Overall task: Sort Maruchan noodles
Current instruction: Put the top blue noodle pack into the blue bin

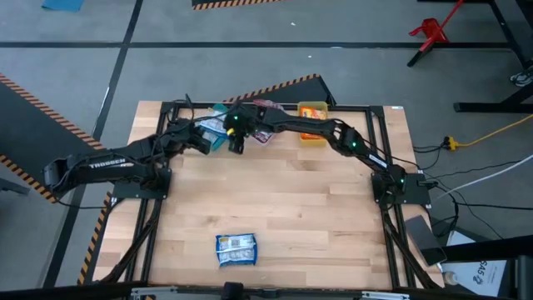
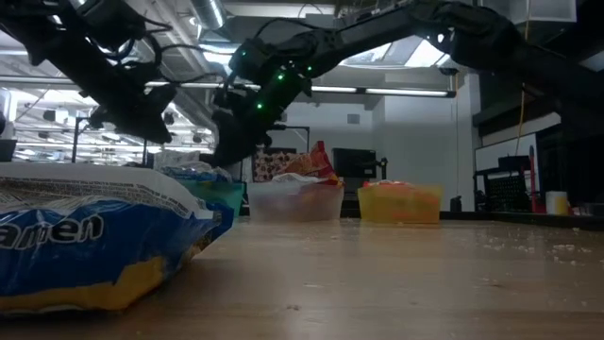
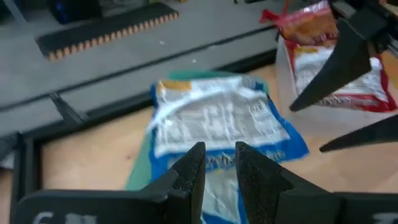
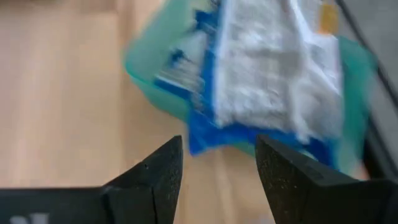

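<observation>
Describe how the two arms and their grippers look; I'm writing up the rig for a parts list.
Both arms are dark, slim and jointed, with loose black cables along them. The left arm carries white TROSSEN lettering. The right arm shows small green lights near its wrist. The left gripper and right gripper each end in two dark, tapering wedge-shaped fingers.

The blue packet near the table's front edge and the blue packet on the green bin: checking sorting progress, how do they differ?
The front blue packet lies flat on bare wood, alone, far from both arms. The blue packet on the green bin rests across the green bin, overhanging its rim, with the right gripper open just above it and the left gripper close by. Both are blue with white labels.
</observation>
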Robot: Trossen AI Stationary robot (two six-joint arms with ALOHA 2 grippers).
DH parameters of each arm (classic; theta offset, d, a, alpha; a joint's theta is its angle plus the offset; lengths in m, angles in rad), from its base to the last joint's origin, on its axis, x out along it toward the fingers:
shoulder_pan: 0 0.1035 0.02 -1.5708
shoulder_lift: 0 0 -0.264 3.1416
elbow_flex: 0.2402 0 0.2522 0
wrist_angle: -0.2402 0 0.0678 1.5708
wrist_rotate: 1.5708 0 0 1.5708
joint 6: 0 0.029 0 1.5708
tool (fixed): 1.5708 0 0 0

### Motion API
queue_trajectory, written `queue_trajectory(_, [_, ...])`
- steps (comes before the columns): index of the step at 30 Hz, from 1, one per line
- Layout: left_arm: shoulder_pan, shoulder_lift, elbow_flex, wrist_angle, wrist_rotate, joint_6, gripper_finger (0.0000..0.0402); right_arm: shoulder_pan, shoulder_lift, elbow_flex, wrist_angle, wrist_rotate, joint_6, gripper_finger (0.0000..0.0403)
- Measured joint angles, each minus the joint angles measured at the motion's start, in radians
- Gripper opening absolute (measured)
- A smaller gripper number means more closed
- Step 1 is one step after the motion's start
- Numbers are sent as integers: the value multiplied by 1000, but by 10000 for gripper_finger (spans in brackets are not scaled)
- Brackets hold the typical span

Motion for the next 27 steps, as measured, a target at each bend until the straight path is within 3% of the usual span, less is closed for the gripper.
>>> queue_trajectory(5, [65, 0, 0, 67, 75, 84, 82, 7, -3, 1, -118, 210, -9, 186])
queue_trajectory(13, [175, 0, 0, 165, 272, 168, 82, -60, -40, 23, -131, 192, -85, 186])
queue_trajectory(15, [208, 0, 0, 195, 320, 184, 82, -95, -39, 21, -118, 142, -82, 186])
queue_trajectory(24, [319, 21, 0, 247, 470, 196, 82, -213, -19, 20, -9, -288, 7, 186])
queue_trajectory(27, [353, 53, 0, 294, 500, 196, 82, -212, -15, 21, 13, -323, 8, 186])
